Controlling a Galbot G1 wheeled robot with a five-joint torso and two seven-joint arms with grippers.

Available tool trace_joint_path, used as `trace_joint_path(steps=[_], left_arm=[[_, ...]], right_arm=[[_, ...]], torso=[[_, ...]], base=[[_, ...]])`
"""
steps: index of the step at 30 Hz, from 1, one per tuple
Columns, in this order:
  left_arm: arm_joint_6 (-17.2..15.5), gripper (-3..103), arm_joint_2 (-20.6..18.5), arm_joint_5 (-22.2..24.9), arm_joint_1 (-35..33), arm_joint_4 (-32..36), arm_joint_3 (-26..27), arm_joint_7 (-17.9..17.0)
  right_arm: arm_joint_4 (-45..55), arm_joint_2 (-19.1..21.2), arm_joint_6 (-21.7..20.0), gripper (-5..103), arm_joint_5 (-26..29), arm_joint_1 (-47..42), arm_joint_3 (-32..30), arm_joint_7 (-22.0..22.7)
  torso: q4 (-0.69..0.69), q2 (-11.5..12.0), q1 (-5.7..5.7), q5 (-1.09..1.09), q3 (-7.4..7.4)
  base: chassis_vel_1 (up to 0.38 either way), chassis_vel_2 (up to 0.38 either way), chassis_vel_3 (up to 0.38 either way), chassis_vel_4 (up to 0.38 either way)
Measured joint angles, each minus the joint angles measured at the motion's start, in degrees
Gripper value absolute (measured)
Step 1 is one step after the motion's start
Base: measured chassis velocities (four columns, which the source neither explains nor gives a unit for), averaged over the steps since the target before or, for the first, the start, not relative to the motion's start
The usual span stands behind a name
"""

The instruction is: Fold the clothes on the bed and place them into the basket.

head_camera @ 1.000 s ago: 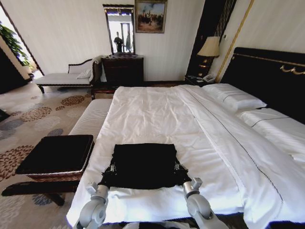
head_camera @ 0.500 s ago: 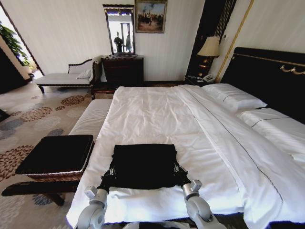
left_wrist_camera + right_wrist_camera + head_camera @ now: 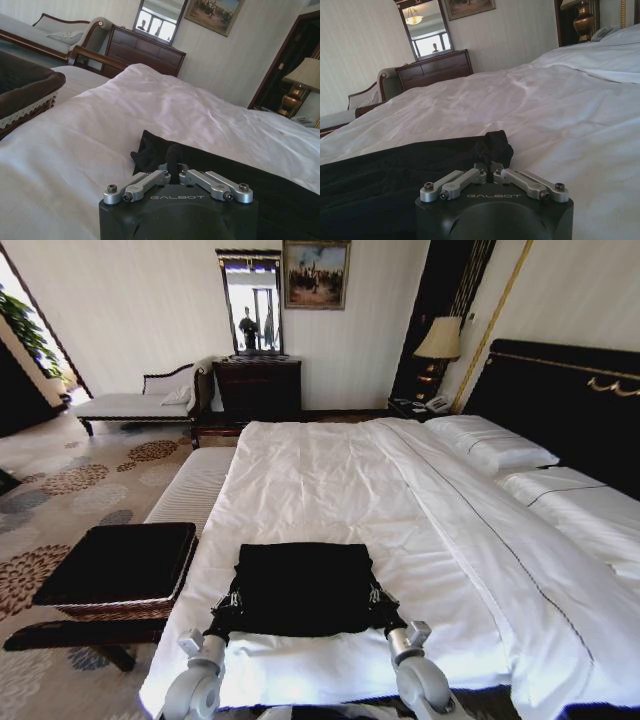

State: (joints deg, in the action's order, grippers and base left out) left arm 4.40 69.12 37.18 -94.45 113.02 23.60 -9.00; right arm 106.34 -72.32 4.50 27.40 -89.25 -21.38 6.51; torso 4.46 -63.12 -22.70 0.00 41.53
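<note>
The black shirt lies folded into a neat square on the white bed, low in the middle of the head view. It sits near the bed's front edge. The basket with its black top stands on a dark wooden bench at the lower left, just beside the bed. Behind the basket is the bench's long white seat. Far back by the wall are a dark dresser, a mirror and a pale couch. A lamp glows at the upper right, near the tall black headboard and the white pillows. Nothing lies between the shirt and the basket.

Both arms reach up from the bottom of the frame. The left hand pinches the shirt's near left corner, and in the left wrist view a bunch of black cloth sits squeezed between its fingers. The right hand pinches the near right corner the same way, low against the bed.
</note>
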Motion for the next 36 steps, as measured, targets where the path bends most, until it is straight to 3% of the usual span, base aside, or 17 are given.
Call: trace_joint_path(steps=[2,4,5,6,7,8,10,12,13,17,21,25,26,27,30,36], left_arm=[[-0.27,-1,-0.43,-1.09,-1.17,0.89,0.23,-0.32],[-0.49,2,-0.83,-1.65,-2.62,1.76,0.64,-0.36],[-0.49,2,-0.83,-1.65,-2.62,1.76,0.64,-0.36],[-0.50,8,-0.93,-1.76,-3.09,2.01,0.80,-0.35],[-0.50,14,-1.15,-1.98,-4.63,2.74,1.41,-0.03],[-0.50,18,-1.18,-2.02,-5.54,3.15,1.84,0.20],[-0.45,30,-1.09,-2.01,-7.69,4.04,3.10,0.89],[-0.33,30,-1.03,-2.00,-8.55,4.38,3.69,1.24],[-0.23,36,-1.02,-1.94,-9.43,4.71,4.38,1.63],[-0.21,52,-1.11,-0.64,-9.97,5.05,6.49,2.15],[-1.46,62,-1.64,1.62,-6.16,3.98,7.96,1.61],[-5.45,84,-3.25,6.47,2.37,0.92,7.32,-0.38],[-6.42,84,-3.67,7.68,4.40,-0.11,6.83,-0.90],[-6.42,84,-3.67,7.68,4.40,-0.11,6.83,-0.90],[-9.58,98,-5.24,12.73,11.76,-5.00,4.42,-2.65],[-12.36,100,-7.35,17.79,21.33,-12.67,0.30,-3.38]], right_arm=[[0.03,-0.03,0.15,3,-0.02,-0.13,0.30,-0.10],[0.28,0.02,0.45,14,-0.02,-0.64,0.26,-0.22],[0.28,0.02,0.45,14,-0.02,-0.64,0.26,-0.22],[0.41,0.07,0.58,14,-0.01,-0.90,0.11,-0.34],[0.79,0.23,0.75,24,0.08,-1.70,-0.64,-0.74],[1.05,0.34,0.82,24,0.16,-2.29,-1.20,-0.91],[1.71,0.59,1.02,36,0.48,-3.81,-2.63,-0.94],[2.10,0.65,1.05,41,0.74,-4.46,-3.36,-0.80],[2.56,0.73,1.06,41,1.17,-5.07,-4.18,-0.52],[3.36,1.14,0.66,57,2.92,-4.85,-6.17,0.28],[3.63,2.13,-1.26,68,5.89,-1.92,-6.94,1.34],[2.79,2.87,-2.44,89,6.62,1.29,-5.94,2.06],[2.64,2.83,-2.59,94,6.58,1.63,-5.54,2.18],[2.64,2.83,-2.59,94,6.58,1.63,-5.54,2.18],[2.34,2.51,-2.98,99,6.23,2.07,-4.52,2.35],[2.07,2.42,-3.17,100,6.07,2.42,-4.31,2.43]], torso=[[0.00,0.00,0.00,0.01,0.00],[0.00,0.00,0.00,0.01,0.00],[0.00,0.00,0.00,0.01,0.00],[0.00,0.00,0.00,0.01,0.00],[-0.01,0.00,0.00,0.01,0.00],[-0.01,0.00,0.00,0.00,0.00],[0.00,0.00,0.00,0.01,0.00],[0.00,0.00,0.00,0.00,0.00],[0.00,0.00,0.00,0.01,0.00],[0.00,-0.01,0.01,0.00,0.00],[-0.02,0.00,0.01,0.00,0.00],[0.00,0.00,-0.01,0.01,0.01],[0.00,0.00,-0.02,0.01,0.01],[0.00,0.00,-0.02,0.01,0.01],[-0.01,0.00,-0.01,0.01,0.01],[0.01,0.00,-0.01,0.00,0.01]], base=[[0.000,0.000,0.000,0.000],[0.000,0.000,0.000,0.000],[0.000,0.000,0.000,0.000],[0.000,0.000,0.000,0.000],[0.000,0.000,0.000,0.000],[0.000,0.000,0.000,0.000],[0.000,0.000,0.000,0.000],[0.000,0.000,0.000,0.000],[0.000,0.000,0.000,0.000],[0.000,0.000,0.000,0.000],[0.000,0.000,0.000,0.000],[0.000,0.000,0.000,0.000],[0.000,0.000,0.000,0.000],[0.000,0.000,0.000,0.000],[0.000,0.000,0.000,0.000],[0.000,0.000,0.000,0.000]])
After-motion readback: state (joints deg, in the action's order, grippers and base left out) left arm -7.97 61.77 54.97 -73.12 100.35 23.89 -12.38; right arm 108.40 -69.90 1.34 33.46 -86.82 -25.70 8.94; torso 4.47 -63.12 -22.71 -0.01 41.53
